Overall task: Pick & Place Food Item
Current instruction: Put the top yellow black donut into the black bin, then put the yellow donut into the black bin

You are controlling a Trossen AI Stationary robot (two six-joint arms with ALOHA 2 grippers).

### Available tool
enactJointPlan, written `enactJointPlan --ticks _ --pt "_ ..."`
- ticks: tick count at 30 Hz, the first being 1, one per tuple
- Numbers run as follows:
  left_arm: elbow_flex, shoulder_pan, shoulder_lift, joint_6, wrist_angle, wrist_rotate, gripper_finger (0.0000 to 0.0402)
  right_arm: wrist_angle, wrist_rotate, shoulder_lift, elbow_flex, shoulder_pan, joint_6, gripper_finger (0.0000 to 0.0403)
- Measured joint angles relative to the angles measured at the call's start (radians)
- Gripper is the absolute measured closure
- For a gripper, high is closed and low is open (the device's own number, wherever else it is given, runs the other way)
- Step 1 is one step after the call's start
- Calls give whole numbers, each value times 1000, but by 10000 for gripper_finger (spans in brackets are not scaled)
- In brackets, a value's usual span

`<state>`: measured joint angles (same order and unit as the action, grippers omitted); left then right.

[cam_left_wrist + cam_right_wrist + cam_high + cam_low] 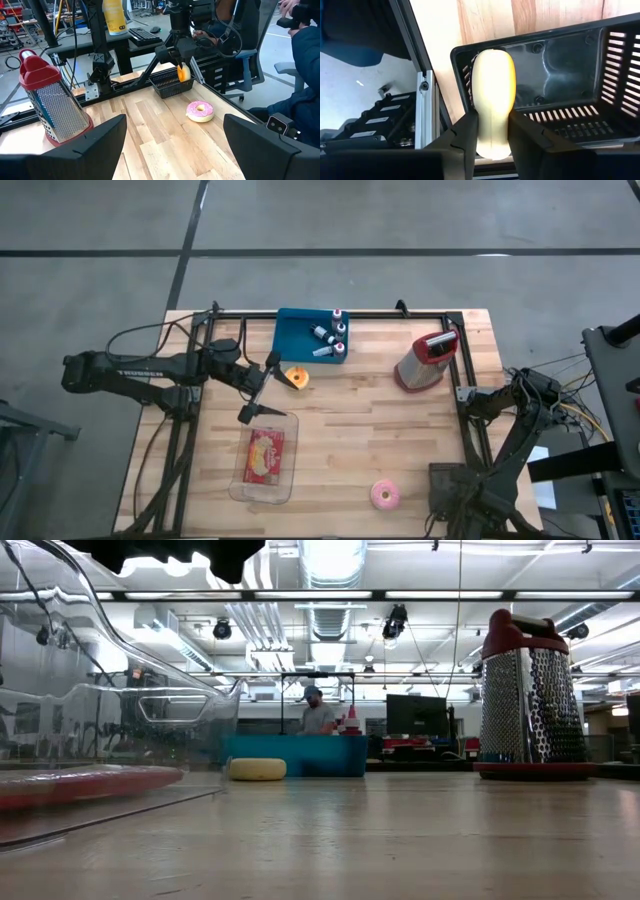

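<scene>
The right gripper (pixel 492 131) hangs over the black basket (pixel 455 485) at the table's near right corner, its fingers (pixel 465 135) closed on a pale yellow food item (pixel 492 100) held above the basket's open top. The left wrist view shows the same thing from across the table: the yellow piece (pixel 183 73) pinched just above the basket (pixel 172 82). Just left of the basket, a pink donut (pixel 385 495) lies on the wood. Farther left, a clear tray (pixel 265 458) holds a red and yellow packet (pixel 266 454). The left gripper (pixel 262 392) hovers above the tray's far end, fingers (pixel 90 145) spread wide and holding nothing. Beyond it a small yellow and orange piece (pixel 296 377) lies on the table (pixel 350 430). A red-topped grater (pixel 427 360) stands toward the far right. A blue bin (pixel 310 336) with small bottles sits at the far edge. In the low view, a person (pixel 318 715) shows in the room behind.
</scene>
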<state>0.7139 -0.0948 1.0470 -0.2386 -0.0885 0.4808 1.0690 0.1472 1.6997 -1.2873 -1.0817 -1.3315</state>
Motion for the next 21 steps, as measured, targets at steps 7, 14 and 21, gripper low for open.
enactJointPlan --ticks 7,14,21 --pt "0 0 0 0 0 0 62 0 0 0 0 0 -1 280" --pt "0 0 0 0 0 0 62 0 0 0 1 0 -4 258" --pt "0 0 0 0 0 0 62 -1 0 0 1 0 -4 227"
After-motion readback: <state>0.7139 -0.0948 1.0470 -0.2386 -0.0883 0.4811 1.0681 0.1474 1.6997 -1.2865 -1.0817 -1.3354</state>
